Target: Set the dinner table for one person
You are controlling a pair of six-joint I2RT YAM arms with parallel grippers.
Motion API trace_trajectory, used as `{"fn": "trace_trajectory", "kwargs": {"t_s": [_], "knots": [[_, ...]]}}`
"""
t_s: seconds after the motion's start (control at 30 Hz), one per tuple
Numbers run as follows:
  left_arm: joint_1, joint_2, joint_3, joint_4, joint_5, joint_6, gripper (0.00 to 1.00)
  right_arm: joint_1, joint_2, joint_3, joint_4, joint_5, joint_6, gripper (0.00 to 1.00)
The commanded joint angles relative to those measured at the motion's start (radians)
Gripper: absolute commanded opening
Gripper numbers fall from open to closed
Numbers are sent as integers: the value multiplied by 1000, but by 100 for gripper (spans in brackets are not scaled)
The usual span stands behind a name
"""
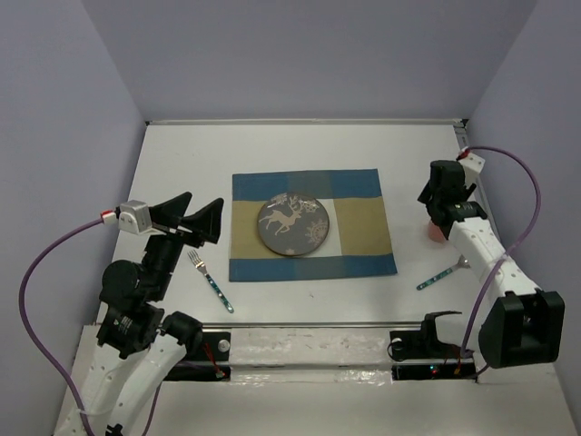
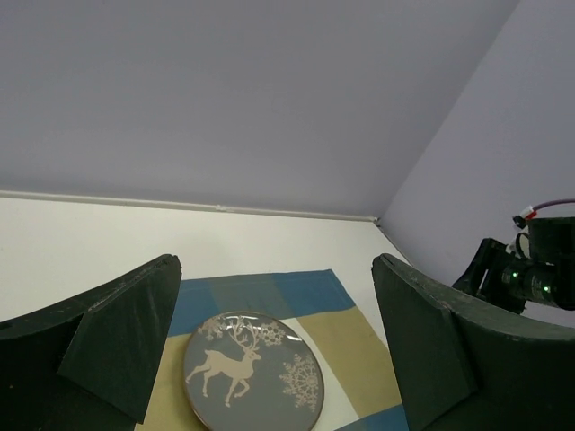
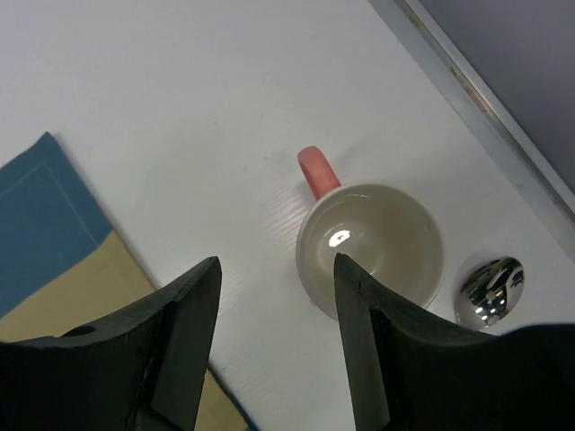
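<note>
The white dinner table [image 1: 300, 150] carries a blue-and-tan placemat [image 1: 363, 227] with a grey deer plate [image 1: 292, 225] on it. A fork [image 1: 209, 280] lies left of the mat and a spoon [image 1: 442, 274] lies right of it. A white mug with a pink handle [image 3: 370, 247] stands upright right of the mat, its pink side partly hidden under the arm in the top view [image 1: 436, 232]. My left gripper [image 1: 205, 202] is open and empty, above the table left of the mat, facing the plate [image 2: 252, 377]. My right gripper [image 3: 277, 262] is open and empty above the table beside the mug.
Lilac walls close in the table at the back and both sides. A metal rail [image 1: 300, 324] runs along the near edge. The spoon's bowl [image 3: 488, 292] lies close to the mug. The right arm [image 2: 530, 274] shows in the left wrist view.
</note>
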Motion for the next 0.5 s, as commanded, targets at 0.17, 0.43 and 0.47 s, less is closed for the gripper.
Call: {"fn": "trace_trajectory", "kwargs": {"t_s": [0.17,0.43,0.47], "knots": [[-9,-22,-1,49,6,11,99,-110,139,135,-35,-88,-89,58],[-7,-15,-1,50,11,10,99,-119,214,83,-6,-152,-51,55],[-7,-15,-3,50,13,10,99,-119,215,78,2,-167,-48,54]]}}
